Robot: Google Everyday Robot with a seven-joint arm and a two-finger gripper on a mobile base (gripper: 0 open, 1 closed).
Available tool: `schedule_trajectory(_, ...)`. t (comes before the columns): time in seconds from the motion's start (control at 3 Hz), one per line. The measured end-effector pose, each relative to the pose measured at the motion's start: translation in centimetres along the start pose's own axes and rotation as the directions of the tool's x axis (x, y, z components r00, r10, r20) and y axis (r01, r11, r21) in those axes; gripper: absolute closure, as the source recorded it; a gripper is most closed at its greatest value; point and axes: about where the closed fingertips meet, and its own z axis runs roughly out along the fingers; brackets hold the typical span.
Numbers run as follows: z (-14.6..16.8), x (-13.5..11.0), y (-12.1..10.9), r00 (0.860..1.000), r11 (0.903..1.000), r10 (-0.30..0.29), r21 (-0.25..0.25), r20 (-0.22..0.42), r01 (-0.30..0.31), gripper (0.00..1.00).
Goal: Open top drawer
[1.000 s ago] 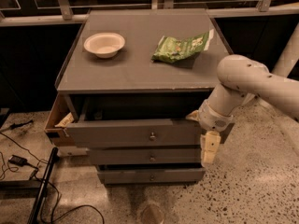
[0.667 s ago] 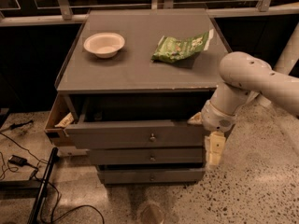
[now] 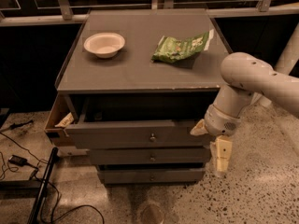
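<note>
The top drawer [image 3: 117, 135] is a wide grey front with a small round metal knob [image 3: 152, 137]. It stands pulled out a little from the grey cabinet [image 3: 140, 69], with a dark gap above it. My gripper [image 3: 211, 143] is at the drawer front's right end, just off its corner. Its cream fingers [image 3: 222, 155] are spread apart and hold nothing. One finger points at the drawer's end and the other hangs down beside the middle drawer [image 3: 126, 157]. My white arm [image 3: 252, 80] comes in from the right.
A white bowl [image 3: 104, 44] and a green snack bag [image 3: 181, 47] lie on the cabinet top. The bottom drawer [image 3: 131, 176] is below. A cardboard box [image 3: 56, 122] sticks out at the cabinet's left. Cables [image 3: 18, 161] and a black pole [image 3: 42, 188] lie on the floor at left.
My gripper has moved slightly right, away from the drawer's right end. The drawer has stayed pulled out as before.
</note>
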Motion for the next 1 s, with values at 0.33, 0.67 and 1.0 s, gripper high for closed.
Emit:
schedule_trajectory(0.33,0.0,-0.2,-0.3,1.000,0.9994,-0.004,0.034,-0.008,0.005,0.00)
schedule_trajectory(0.67,-1.0,-0.5,-1.0,0.999,0.9894,-0.015,0.144,-0.036,0.020,0.00)
schedule_trajectory(1.0,-2.9,-0.8,-2.4,0.998,0.9599,-0.017,0.278,-0.054,0.032,0.00)
